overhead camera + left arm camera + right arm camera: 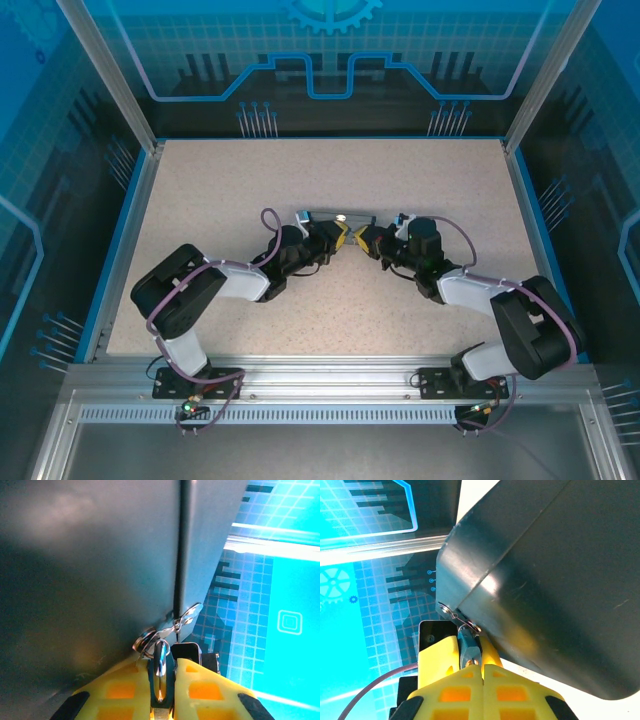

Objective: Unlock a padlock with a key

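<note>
The two grippers meet tip to tip at mid-table. My left gripper (343, 238) (162, 664) is shut on the padlock, whose silvery shackle (160, 665) stands between the yellow fingers. From the other side the padlock's bluish body (469, 649) shows. My right gripper (366, 240) (482, 670) is shut just below it, and a sliver of the key (470, 663) peeks out at its tips against the padlock's underside. A wire ring (145, 641) (465, 621) with a spare key (188, 614) hangs at the shackle.
A dark box (330, 215) (90, 565) (545, 580) lies right behind both grippers, almost touching the ring. Speckled tabletop (300, 170) spreads all around, bounded by a blue rim and aluminium posts (110, 85).
</note>
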`<action>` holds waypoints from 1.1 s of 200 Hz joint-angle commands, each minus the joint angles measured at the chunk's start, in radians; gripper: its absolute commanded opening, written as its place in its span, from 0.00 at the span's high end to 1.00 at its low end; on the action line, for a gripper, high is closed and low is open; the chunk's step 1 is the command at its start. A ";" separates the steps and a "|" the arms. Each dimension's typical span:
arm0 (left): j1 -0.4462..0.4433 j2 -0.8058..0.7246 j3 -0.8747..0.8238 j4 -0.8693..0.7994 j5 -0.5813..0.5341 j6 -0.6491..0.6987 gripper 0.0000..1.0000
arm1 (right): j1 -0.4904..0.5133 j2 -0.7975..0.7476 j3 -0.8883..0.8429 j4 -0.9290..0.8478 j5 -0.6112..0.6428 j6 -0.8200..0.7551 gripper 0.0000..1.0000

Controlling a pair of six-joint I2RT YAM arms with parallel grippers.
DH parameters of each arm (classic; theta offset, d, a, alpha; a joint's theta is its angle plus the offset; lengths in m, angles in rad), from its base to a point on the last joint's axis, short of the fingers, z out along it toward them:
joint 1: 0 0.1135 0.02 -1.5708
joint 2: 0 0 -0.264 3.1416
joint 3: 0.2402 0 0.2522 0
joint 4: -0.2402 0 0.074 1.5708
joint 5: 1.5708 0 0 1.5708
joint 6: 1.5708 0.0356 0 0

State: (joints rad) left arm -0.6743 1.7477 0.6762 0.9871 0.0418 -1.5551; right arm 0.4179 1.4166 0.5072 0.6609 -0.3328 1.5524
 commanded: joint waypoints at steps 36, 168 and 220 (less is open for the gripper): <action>-0.008 0.009 0.028 0.108 0.017 -0.008 1.00 | 0.014 0.022 0.045 0.019 -0.002 -0.003 1.00; -0.014 0.001 0.039 0.087 0.017 -0.006 1.00 | 0.048 0.040 0.071 -0.029 -0.008 -0.049 1.00; -0.014 0.002 0.046 0.081 0.018 -0.002 1.00 | 0.058 0.005 0.063 -0.071 -0.002 -0.071 1.00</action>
State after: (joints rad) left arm -0.6685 1.7515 0.6781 0.9916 0.0048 -1.5547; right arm 0.4435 1.4448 0.5564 0.6235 -0.3141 1.5131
